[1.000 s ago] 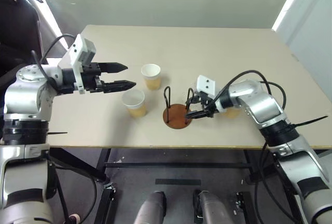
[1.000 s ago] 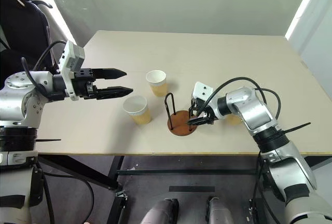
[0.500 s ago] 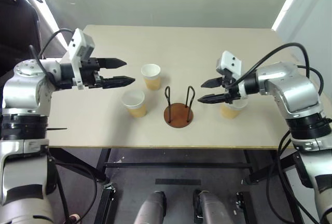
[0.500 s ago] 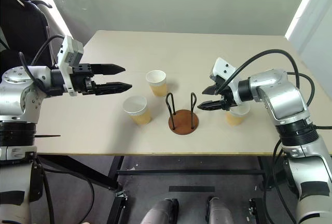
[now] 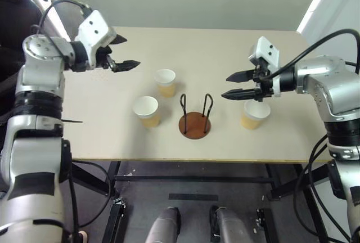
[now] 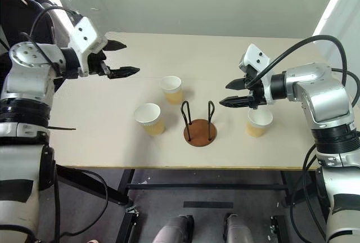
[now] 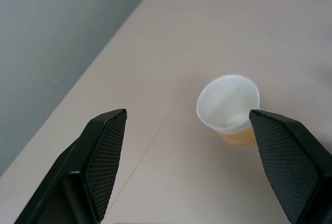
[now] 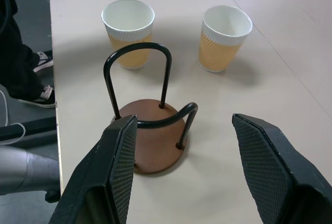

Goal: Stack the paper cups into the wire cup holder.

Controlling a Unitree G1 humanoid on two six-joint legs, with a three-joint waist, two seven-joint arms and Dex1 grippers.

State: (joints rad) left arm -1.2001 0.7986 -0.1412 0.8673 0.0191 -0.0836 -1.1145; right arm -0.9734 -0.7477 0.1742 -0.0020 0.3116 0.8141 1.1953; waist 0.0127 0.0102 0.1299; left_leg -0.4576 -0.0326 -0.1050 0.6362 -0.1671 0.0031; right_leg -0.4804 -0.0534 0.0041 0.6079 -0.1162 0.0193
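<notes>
Three paper cups stand upright on the table: one (image 5: 165,81) behind the wire cup holder, one (image 5: 146,111) to its left, one (image 5: 251,115) to its right. The wire cup holder (image 5: 194,126), a brown disc with two black wire loops, is empty. My left gripper (image 5: 126,52) hangs open above the table's far left, apart from the cups; its wrist view looks down on the back cup (image 7: 229,109). To the right of the holder my right gripper (image 5: 226,86) floats open over the right cup, and the holder (image 8: 155,141) lies between its fingers in the wrist view.
The tan table (image 5: 225,46) has open room at the back and on the right. Its front edge runs just in front of the holder. A dark chair (image 5: 17,18) stands off the far left corner.
My right gripper has lifted off the holder and drawn back to the right, uncovering the right cup. My left gripper has risen, rolled and moved toward the table's far left.
</notes>
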